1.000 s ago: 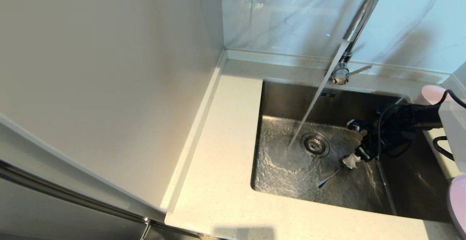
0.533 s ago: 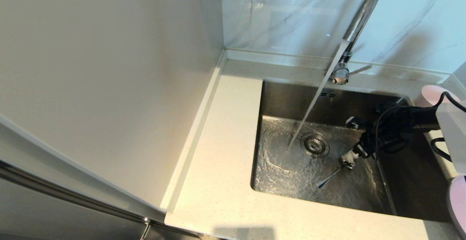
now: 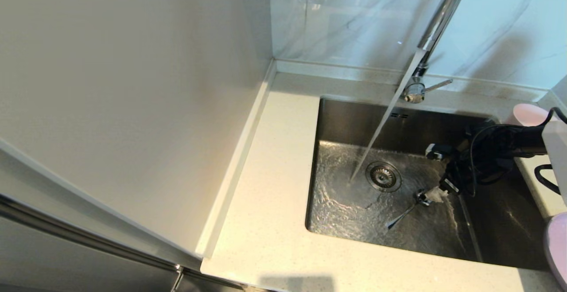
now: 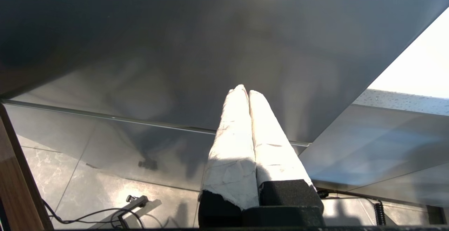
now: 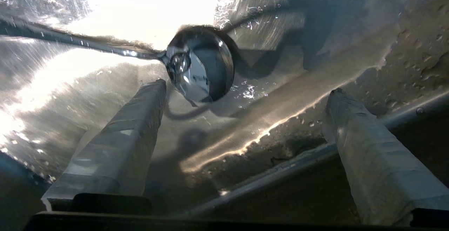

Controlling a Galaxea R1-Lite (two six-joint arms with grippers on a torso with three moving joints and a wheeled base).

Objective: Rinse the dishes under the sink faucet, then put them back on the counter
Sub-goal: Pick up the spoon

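The silver spoon (image 3: 402, 215) lies in the wet sink (image 3: 443, 234), its bowl end (image 5: 200, 63) pointing toward my right gripper (image 3: 434, 173). That gripper is open just right of the spoon and holds nothing; one taped finger (image 5: 135, 119) stands beside the spoon's bowl end. Water runs from the chrome faucet (image 3: 439, 17) and lands left of the drain strainer (image 3: 383, 177). On the counter (image 3: 274, 221) at the right are the pink bowl (image 3: 529, 114) and the edge of the lilac plate (image 3: 559, 247). My left gripper (image 4: 245, 90) is shut and empty, parked low beside a grey cabinet front.
The faucet's side lever (image 3: 437, 85) points right above the two overflow slots (image 3: 398, 115). A tall pale panel (image 3: 133, 106) walls off the left of the counter. The marble wall (image 3: 354, 17) rises behind the sink. Black cables hang along my right arm (image 3: 509, 148).
My right gripper has drawn back slightly to the right, away from the spoon's bowl end. The spoon has stayed where it lay and the water keeps running.
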